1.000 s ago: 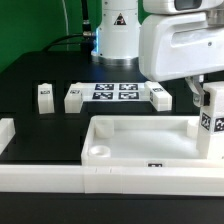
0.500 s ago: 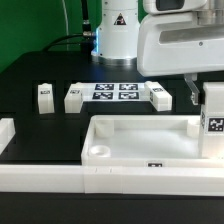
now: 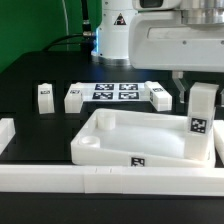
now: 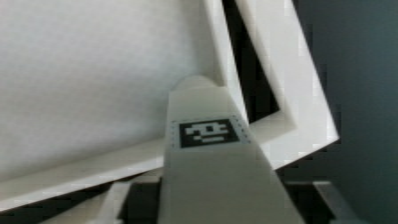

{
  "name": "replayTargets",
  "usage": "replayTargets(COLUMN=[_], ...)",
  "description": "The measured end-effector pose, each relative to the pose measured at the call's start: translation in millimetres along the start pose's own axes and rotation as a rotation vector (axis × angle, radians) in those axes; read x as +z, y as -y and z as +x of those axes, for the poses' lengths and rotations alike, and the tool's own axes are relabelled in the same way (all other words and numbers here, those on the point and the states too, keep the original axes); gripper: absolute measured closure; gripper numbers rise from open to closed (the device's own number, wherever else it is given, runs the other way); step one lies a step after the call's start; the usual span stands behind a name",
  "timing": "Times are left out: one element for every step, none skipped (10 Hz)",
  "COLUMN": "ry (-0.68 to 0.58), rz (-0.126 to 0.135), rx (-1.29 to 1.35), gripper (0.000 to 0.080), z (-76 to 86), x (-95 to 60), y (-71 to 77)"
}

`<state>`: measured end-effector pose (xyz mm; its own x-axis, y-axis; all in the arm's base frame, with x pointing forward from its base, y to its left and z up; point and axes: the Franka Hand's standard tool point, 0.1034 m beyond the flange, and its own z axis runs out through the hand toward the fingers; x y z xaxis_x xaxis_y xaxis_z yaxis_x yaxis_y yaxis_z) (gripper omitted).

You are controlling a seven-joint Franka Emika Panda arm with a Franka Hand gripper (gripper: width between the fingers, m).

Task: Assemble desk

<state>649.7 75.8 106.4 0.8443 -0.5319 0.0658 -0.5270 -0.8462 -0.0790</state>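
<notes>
The desk panel [image 3: 108, 158], a white tray with a raised rim, lies skewed against the front rail. My gripper [image 3: 201, 88] is shut on a white tagged leg [image 3: 202, 115] and holds it upright at the panel's corner on the exterior view's right. Whether the leg's foot is seated in the corner hole is hidden. In the wrist view the leg [image 4: 215, 165] runs out from between my fingers [image 4: 135, 202] to the panel's rim [image 4: 267, 70]. Three more legs [image 3: 44, 95], [image 3: 73, 97], [image 3: 160, 97] lie on the black table behind.
The marker board [image 3: 113, 92] lies at the back between the loose legs. A long white border rail [image 3: 60, 180] runs along the front and another piece [image 3: 5, 135] stands at the exterior view's left. The robot base [image 3: 118, 30] stands behind.
The held leg has shifted slightly to the exterior view's left. The panel has turned on the table, its left end swinging out and its front tag sliding left.
</notes>
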Motion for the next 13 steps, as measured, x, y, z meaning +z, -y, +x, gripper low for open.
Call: replayTargets(ry=[-0.005,-0.013,-0.016,-0.016,-0.015,-0.015,-0.015,-0.013,-0.003,0.007,0.016,0.017,0.021], rz=[-0.006,-0.015,-0.018,-0.017,-0.017,-0.017,-0.017,-0.019,-0.022,-0.024,-0.027,-0.027,-0.029], rx=[0.048,0.093,0.098,0.097,0.096,0.096,0.096,0.074,0.043,-0.03,-0.096,-0.128,-0.145], gripper=[0.0502,0.0502,0.0502,0.0502,0.0309,0.0201,0.0165,0.0165,0.0153,0.0153,0.015,0.015,0.015], z=[2.3,4.8,6.5,6.1,5.9,5.9,5.8,0.4,-14.2,-28.0,-35.6,-41.1,-46.3], x=[-0.2,-0.5,-0.7,-0.6,-0.6,-0.6,-0.6,-2.2,-4.7,-8.3,-10.0,-9.3,-8.3], y=[-2.8,-6.0,-8.2,-7.6,-7.3,-7.3,-7.2,-5.4,-2.5,-1.2,-4.4,-6.9,-8.6])
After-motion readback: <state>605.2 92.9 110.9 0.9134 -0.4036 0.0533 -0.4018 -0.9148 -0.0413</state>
